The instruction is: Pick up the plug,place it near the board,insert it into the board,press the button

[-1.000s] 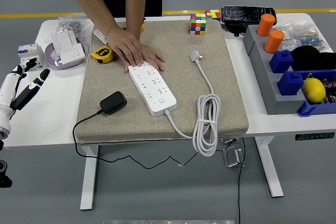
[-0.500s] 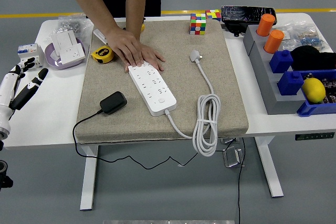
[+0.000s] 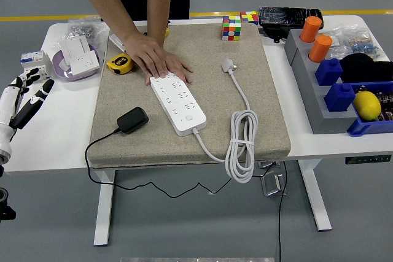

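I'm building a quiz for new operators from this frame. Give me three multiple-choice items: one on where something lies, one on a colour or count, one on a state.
1. Where does the black plug lie?
A. on the mat, left of the power strip
B. in the blue bin
C. on the bare table by the cubes

2. How many orange cylinders stand at the right?
A. one
B. two
C. four

3. What is the robot's left hand doing?
A. gripping the plug
B. pressing the strip's button
C. open, holding nothing, at the table's left edge

Answers: 1 A, the plug rests on the grey mat beside the strip; 2 B, two are visible; 3 C, its fingers are spread and empty.
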### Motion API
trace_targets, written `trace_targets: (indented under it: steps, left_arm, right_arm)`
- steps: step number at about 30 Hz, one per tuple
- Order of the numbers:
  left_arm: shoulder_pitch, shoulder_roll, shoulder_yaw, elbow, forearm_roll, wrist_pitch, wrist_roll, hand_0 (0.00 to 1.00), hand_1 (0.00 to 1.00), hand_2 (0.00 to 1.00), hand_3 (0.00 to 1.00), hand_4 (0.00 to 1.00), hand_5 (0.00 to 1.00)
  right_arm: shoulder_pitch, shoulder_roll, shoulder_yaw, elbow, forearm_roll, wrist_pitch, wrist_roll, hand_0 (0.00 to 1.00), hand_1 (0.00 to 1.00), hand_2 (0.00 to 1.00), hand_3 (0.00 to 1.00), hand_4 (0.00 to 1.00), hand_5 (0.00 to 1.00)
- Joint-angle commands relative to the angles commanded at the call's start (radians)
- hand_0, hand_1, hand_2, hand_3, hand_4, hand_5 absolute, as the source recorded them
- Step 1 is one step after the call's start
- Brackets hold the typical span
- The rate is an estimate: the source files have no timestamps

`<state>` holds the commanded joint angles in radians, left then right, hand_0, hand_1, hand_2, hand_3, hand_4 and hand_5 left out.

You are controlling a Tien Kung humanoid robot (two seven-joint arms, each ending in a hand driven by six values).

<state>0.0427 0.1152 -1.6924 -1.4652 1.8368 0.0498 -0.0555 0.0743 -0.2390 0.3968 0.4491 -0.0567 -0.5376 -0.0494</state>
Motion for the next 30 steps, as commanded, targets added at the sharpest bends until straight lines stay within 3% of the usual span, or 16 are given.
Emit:
trace_targets:
  steps: [6, 10, 18, 24, 30]
  left_arm:
    - [-0.011, 0.004, 0.030, 0.010, 0.003, -0.004, 0.004, 0.847, 0.889, 0.849, 0.872, 0.998, 0.998]
    - [-0.042, 0.011, 0.058, 0.020, 0.006, -0.006, 0.005, 0.847, 0.887, 0.848, 0.869, 0.998, 0.998]
    - [-0.125, 0.000, 0.095, 0.030, 0.017, -0.006, 0.004, 0.845, 0.887, 0.848, 0.867, 0.998, 0.998]
    - [-0.126, -0.018, 0.099, 0.032, 0.022, -0.005, 0.004, 0.846, 0.888, 0.848, 0.866, 0.998, 0.996]
    - [-0.103, -0.021, 0.079, -0.013, 0.010, 0.004, 0.004, 0.840, 0.887, 0.844, 0.863, 0.998, 0.989]
  right_arm:
    - [0.003, 0.001, -0.020, -0.007, 0.015, 0.006, -0.003, 0.967, 0.900, 0.850, 0.871, 0.998, 0.998]
    - [0.005, -0.001, -0.025, -0.006, 0.016, 0.007, -0.004, 0.967, 0.898, 0.850, 0.869, 0.998, 0.998]
    - [0.053, -0.032, -0.036, -0.001, 0.028, 0.011, -0.006, 0.967, 0.899, 0.850, 0.869, 0.998, 0.998]
    - [0.062, -0.044, -0.037, 0.003, 0.032, 0.011, -0.005, 0.965, 0.899, 0.849, 0.869, 0.998, 0.998]
    - [0.077, -0.031, -0.012, 0.013, 0.008, 0.011, -0.004, 0.965, 0.900, 0.849, 0.868, 0.998, 0.998]
